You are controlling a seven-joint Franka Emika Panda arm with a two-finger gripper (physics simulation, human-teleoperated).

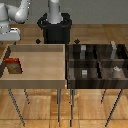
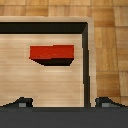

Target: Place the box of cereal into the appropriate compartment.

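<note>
- Even, soft light is filling both renders; nothing is glaring or blowing out.
- The exterior view is showing coarse and blurred, with edges smearing into blocks.
- The dark bin [image 1: 95, 62] is sinking into murk, its cells hard to read.
- In the wrist view, the box of cereal [image 2: 52, 52] is showing a dark side face just beside its red top on the light-wood tray [image 2: 30, 80].
- Gripper fingertips [image 2: 20, 103] are showing as dim, blurry shapes.

The box of cereal [image 1: 13, 65] lies close to the light-wood tray's [image 1: 37, 80] wall at the exterior view's left; open floor surrounds it elsewhere. In the dark bin [image 1: 97, 80], small grey blocks [image 1: 85, 73] seemingly occupy several compartments.
</note>
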